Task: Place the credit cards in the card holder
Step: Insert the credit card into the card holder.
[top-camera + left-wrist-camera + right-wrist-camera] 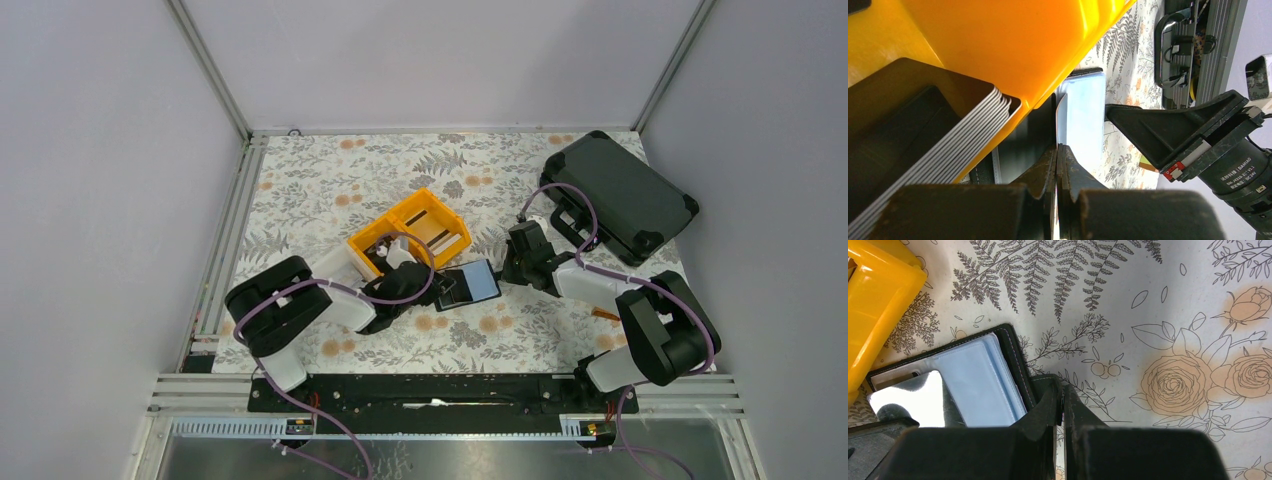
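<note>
The card holder (470,285) lies open on the floral cloth, light-blue pocket (979,377) facing up. My right gripper (1063,390) is shut on its black stitched tab (1045,382) at the holder's right edge. My left gripper (1056,147) is shut on one thin credit card (1061,117), seen edge-on and reaching toward the blue pocket (1083,112). From the right wrist that silvery card (910,400) lies over the holder's left side. Several more credit cards (948,150) stand stacked in the yellow bin (410,235).
A large black hard case (620,195) with latches sits at the back right. The yellow bin's wall (1013,45) is close above the left gripper. The right arm (1188,135) faces the left gripper across the holder. Metal rails border the cloth.
</note>
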Controlling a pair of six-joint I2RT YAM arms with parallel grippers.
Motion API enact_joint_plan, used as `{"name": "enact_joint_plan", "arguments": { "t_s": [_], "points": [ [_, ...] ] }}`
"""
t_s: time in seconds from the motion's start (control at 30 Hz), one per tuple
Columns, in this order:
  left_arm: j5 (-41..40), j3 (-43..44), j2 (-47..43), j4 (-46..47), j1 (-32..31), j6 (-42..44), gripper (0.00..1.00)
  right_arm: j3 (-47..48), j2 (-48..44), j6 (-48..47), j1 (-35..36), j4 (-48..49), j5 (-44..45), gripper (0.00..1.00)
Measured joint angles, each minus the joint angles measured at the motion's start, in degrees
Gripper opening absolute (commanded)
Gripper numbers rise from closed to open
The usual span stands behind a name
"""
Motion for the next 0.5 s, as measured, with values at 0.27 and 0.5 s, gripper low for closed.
{"name": "enact_joint_plan", "arguments": {
  "t_s": [0.27,0.5],
  "points": [
    [0.0,0.63,0.96,0.52,0.02,1.07,0.0,-0.02,-0.02,0.0,0.0,0.02,-0.13,0.0],
    [-0.04,0.94,1.95,1.51,0.04,1.53,0.0,-0.02,-0.02,0.0,0.0,0.02,-0.31,0.0]
  ]
}}
